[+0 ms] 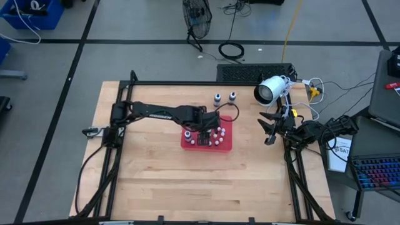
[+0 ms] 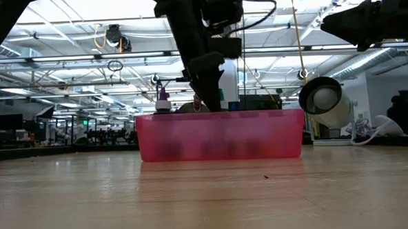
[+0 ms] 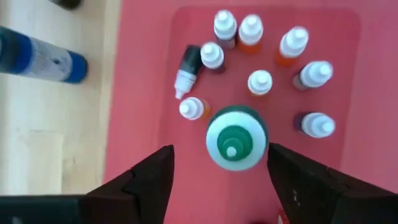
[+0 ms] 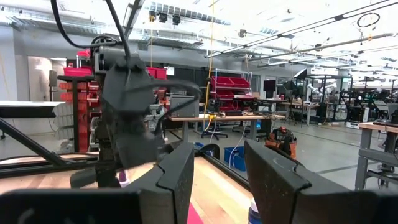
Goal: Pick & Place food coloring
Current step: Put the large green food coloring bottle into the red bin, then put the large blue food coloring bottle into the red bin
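One green-topped bottle (image 3: 236, 138) upright, cap upward

Wooden worktop (image 1: 187, 181) on grey floor (image 1: 125, 56) with black tape lines, floor fan (image 1: 197, 19) behind, red bin shelving (image 4: 230, 84) and ceiling strip lights (image 2: 69, 27) across workshop.

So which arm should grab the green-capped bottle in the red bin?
Left. The left gripper hangs open right over the green-capped bottle inside the red bin. The right gripper waits off to the bin's side.
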Robot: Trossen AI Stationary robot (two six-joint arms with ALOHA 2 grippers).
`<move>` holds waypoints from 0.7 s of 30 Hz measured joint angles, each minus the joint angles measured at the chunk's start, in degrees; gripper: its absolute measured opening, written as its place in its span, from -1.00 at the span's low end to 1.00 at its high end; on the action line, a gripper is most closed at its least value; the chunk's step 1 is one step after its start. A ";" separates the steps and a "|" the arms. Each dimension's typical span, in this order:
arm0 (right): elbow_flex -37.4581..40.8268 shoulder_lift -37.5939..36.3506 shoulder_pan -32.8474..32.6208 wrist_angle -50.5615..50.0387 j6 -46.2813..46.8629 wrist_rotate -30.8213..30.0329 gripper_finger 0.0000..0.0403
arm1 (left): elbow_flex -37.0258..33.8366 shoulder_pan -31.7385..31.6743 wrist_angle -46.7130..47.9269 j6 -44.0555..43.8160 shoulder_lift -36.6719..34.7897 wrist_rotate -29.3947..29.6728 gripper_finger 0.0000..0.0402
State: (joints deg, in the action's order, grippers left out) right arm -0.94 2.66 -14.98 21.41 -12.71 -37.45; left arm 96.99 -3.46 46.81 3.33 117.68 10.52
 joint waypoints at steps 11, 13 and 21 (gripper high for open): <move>0.01 -0.02 0.01 0.07 -0.01 0.00 -0.34 | 0.08 0.92 -0.61 1.71 -7.58 5.08 0.20; 0.00 -0.02 0.00 0.05 -0.01 0.00 -0.34 | 0.35 -0.30 -0.85 1.73 -9.46 10.12 0.22; 0.01 -0.02 -0.01 0.07 0.00 -0.02 -0.34 | 21.95 -13.69 13.88 0.00 -6.39 3.43 0.33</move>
State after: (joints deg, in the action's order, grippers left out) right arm -0.93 2.63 -14.98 21.47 -12.71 -37.47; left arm 118.94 -17.16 60.69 3.32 111.28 13.96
